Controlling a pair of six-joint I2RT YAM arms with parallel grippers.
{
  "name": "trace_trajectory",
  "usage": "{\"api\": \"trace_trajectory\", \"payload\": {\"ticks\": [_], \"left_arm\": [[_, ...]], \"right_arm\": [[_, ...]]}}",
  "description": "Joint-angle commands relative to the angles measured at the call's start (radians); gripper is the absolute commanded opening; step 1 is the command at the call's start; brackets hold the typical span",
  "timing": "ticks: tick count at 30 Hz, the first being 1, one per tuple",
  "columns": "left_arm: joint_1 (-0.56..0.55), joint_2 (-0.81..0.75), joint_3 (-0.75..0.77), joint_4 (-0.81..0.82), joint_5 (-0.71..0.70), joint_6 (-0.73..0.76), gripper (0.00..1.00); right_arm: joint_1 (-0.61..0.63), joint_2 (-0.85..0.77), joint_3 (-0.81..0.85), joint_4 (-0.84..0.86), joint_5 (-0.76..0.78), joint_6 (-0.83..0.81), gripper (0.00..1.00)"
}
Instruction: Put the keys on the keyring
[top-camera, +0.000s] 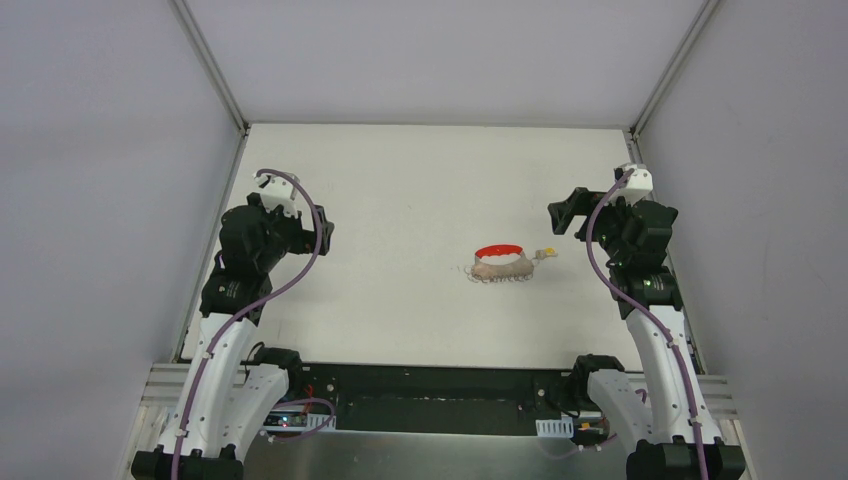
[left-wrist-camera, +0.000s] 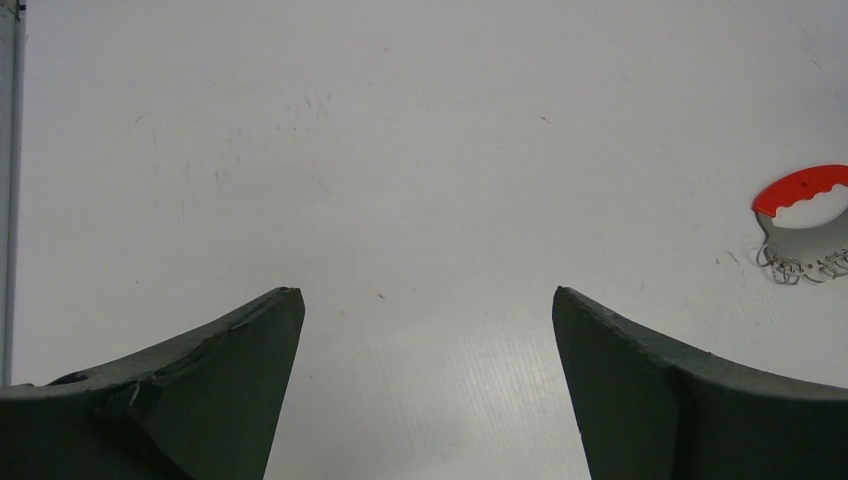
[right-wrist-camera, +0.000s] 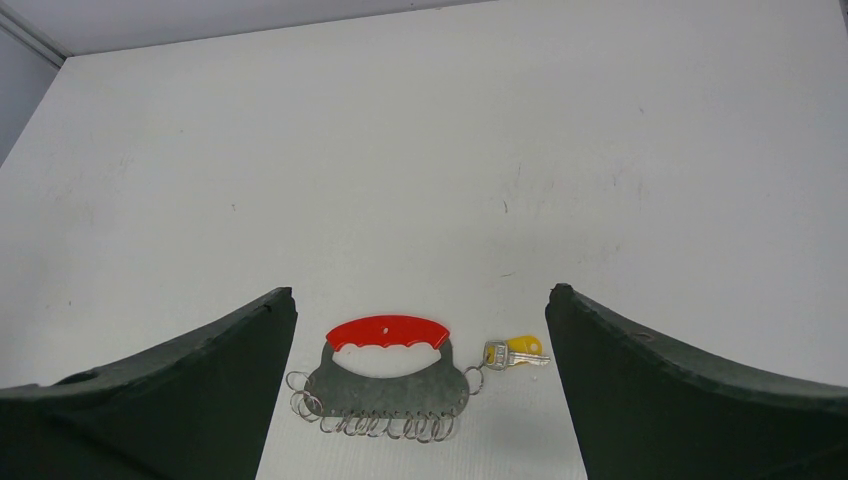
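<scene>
Keyring plate (right-wrist-camera: 388, 390): you'll find it flat on the counter (top-camera: 400, 180), right of centre, red grip toward the far edge.
Yellow-headed key (right-wrist-camera: 520, 350): ringed at its right-edge end.
Left jaws: released, by your left edge.
Right jaws: released, by your right edge.

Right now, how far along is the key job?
Done: one small yellow-headed key seems hooked to an end ring of the grey metal plate with red curved grip. In hand: nothing; left gripper and right gripper open, clear of it. Left: its other wire rings look bare; no loose keys visible.
</scene>
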Motion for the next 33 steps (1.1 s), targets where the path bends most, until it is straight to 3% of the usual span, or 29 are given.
{"api": "trace_trajectory", "payload": {"ticks": [1, 33], "left_arm": [[0.013, -0.003, 0.0, 0.011, 0.006, 0.008, 0.99], [0.017, 0.012, -0.004, 0.016, 0.007, 0.01, 0.99]], "right_arm": [[-0.007, -0.004, 0.002, 0.016, -0.013, 0.009, 1.0], [-0.026, 0.01, -0.001, -0.042, -0.013, 0.009, 1.0]]}}
